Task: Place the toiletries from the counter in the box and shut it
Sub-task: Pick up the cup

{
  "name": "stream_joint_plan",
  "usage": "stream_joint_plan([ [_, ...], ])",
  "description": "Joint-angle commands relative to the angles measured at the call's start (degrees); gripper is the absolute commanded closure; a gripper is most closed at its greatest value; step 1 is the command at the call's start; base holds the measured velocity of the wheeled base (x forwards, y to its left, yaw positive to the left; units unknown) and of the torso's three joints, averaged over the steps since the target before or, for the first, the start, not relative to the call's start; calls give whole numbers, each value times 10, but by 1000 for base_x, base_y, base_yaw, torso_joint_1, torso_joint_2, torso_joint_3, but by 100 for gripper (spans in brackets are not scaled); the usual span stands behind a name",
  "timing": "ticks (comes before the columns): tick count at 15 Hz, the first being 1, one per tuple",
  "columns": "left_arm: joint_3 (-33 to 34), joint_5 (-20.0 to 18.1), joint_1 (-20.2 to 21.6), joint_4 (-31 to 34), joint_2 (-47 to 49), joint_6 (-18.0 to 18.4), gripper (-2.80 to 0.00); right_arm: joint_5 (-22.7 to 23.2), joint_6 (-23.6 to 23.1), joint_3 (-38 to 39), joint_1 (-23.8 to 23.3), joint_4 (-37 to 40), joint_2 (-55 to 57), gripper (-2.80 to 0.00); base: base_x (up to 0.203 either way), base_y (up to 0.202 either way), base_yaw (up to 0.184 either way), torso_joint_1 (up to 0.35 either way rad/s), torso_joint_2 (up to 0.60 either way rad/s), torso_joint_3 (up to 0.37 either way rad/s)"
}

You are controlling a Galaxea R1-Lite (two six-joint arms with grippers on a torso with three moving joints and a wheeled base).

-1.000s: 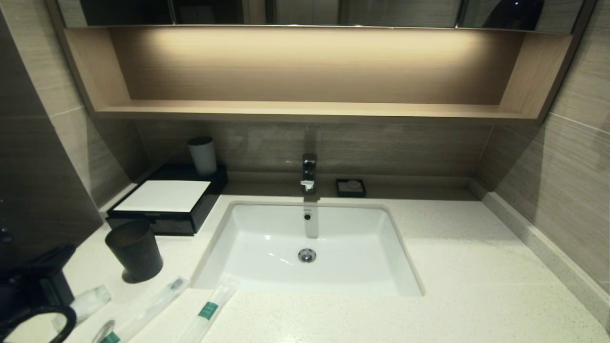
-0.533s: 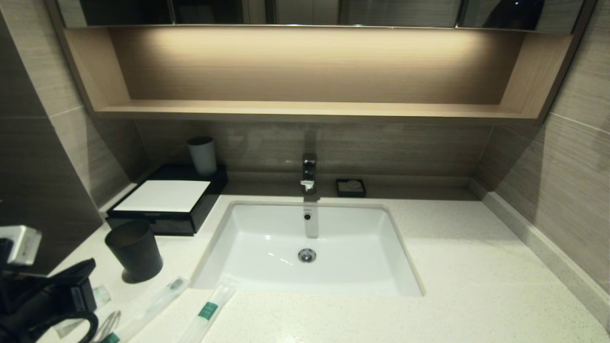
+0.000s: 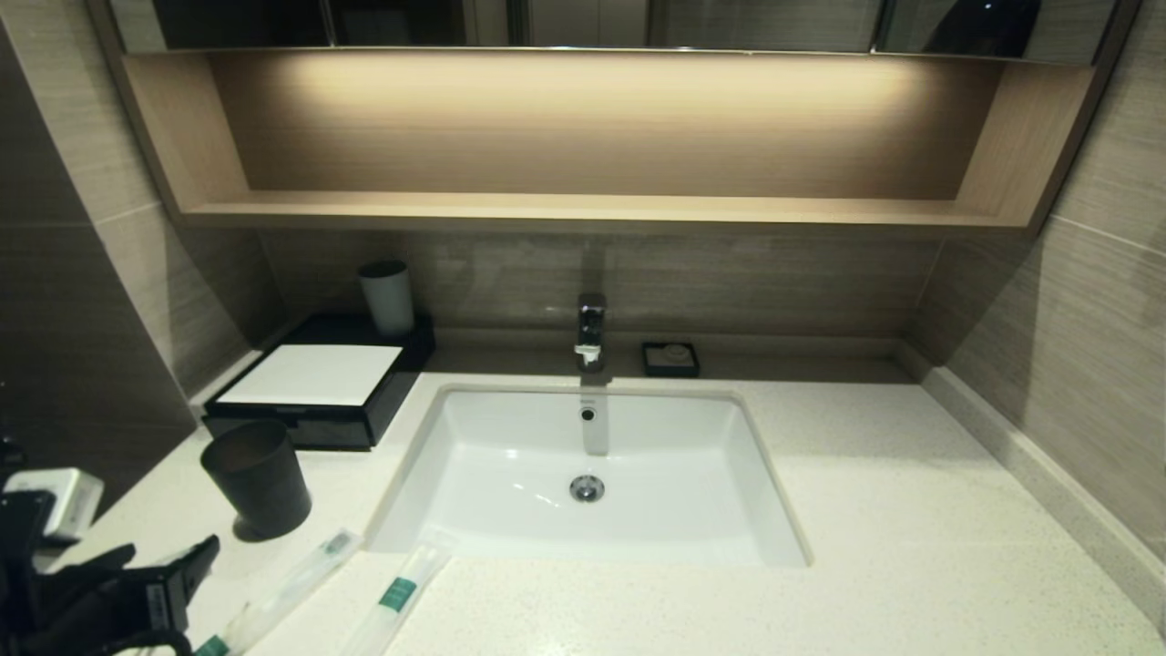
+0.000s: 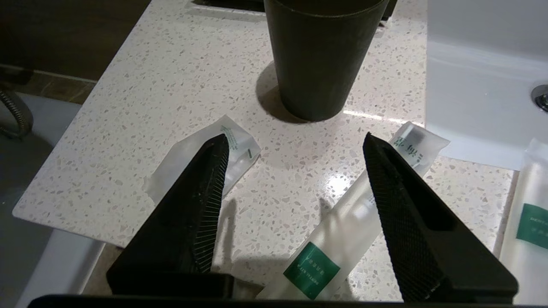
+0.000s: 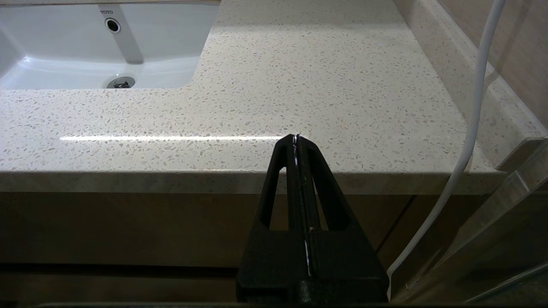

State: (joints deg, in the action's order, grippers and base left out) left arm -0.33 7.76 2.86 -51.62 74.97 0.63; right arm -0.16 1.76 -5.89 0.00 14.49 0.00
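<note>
My left gripper (image 3: 171, 549) is open at the counter's front left corner. In the left wrist view it (image 4: 295, 137) hovers over the speckled counter (image 4: 180, 64), empty. One finger covers part of the short clear pouch (image 4: 242, 147); the other overlaps a toothbrush packet (image 4: 342, 222) with a green band. That packet (image 3: 291, 583) and a second one (image 3: 396, 592) lie by the sink's front left corner; the second also shows in the left wrist view (image 4: 526, 205). The pouch is hidden in the head view. The black box (image 3: 314, 378) with a white top sits at the back left, drawer shut. My right gripper (image 5: 296, 137) is shut, parked before the counter's front edge.
A black tumbler (image 3: 258, 474) stands between the box and the packets, just beyond my left gripper (image 4: 321, 60). A white-grey cup (image 3: 387, 296) stands on the back of the box. The white sink (image 3: 510, 547), the faucet (image 3: 590, 333) and a small soap dish (image 3: 670, 358) are to the right.
My left gripper has come down over the counter's corner and now covers the pouch in the head view. The packets, tumbler and box have not moved.
</note>
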Motion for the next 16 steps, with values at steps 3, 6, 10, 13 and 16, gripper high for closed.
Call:
stream_joint_plan([
  [3,2,15,0,1,1,5,-280,0,0,0,0,1,0,0,0,0,0,0,0,0],
  [6,-11,-12,-1,-15,21,5,-280,0,0,0,0,1,0,0,0,0,0,0,0,0],
  [10,-33,-15,-1,-78,110,5,-280,0,0,0,0,1,0,0,0,0,0,0,0,0],
  [13,-23,-13,-1,-198,213,9,-280,0,0,0,0,1,0,0,0,0,0,0,0,0],
  [16,0,-7,0,-344,296,21,-280,0,0,0,0,1,0,0,0,0,0,0,0,0],
])
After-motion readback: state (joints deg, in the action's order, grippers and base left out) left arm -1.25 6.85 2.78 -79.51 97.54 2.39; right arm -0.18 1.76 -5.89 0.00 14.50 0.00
